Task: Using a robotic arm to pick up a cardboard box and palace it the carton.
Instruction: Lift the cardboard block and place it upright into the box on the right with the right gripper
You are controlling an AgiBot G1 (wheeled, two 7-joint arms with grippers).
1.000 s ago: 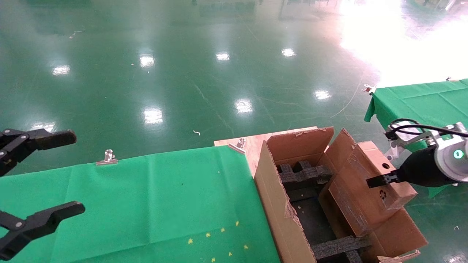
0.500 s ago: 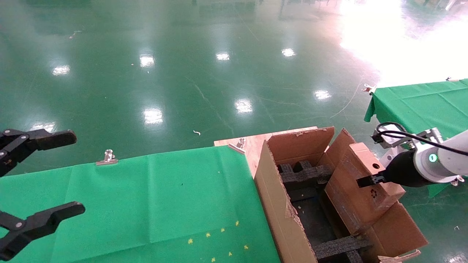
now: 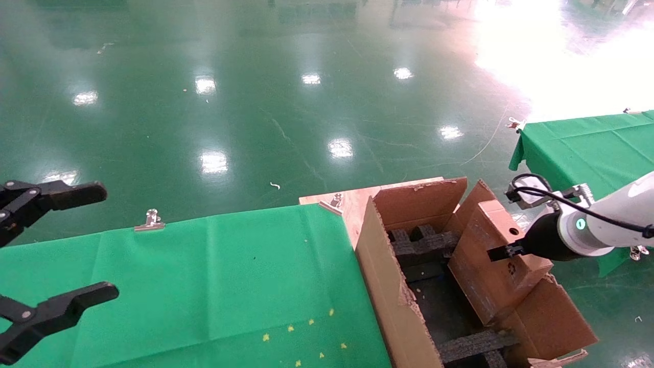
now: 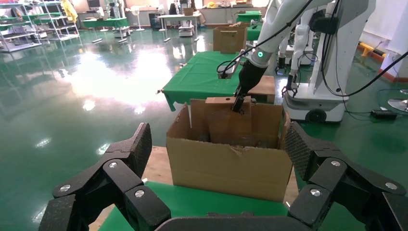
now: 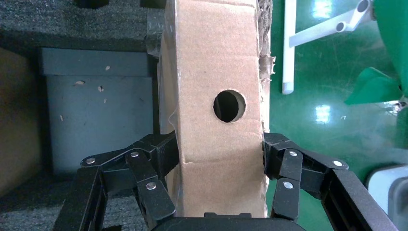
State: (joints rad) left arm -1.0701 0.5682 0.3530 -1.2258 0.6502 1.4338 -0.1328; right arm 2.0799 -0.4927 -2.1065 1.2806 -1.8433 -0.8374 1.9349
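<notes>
Your right gripper (image 5: 219,159) on the robotic arm (image 3: 608,220) is clamped on the cardboard box (image 3: 493,260), one finger pressed against each broad face near the end with the round hole. The box is tilted: its long axis slopes down into the carton (image 3: 388,286), lower end inside along the carton's right wall, holed narrow face up and out toward the arm. Its upper end stands above the carton's rim.

The carton sits at the right end of the green-clothed table (image 3: 204,276), flaps open and ragged. Inside you can see black foam dividers (image 3: 424,243) at the far end and another foam strip (image 3: 472,345) near the front, with dark open space between them.

Your left gripper (image 3: 51,250) hangs over the table's left edge, fingers spread wide, holding nothing.
</notes>
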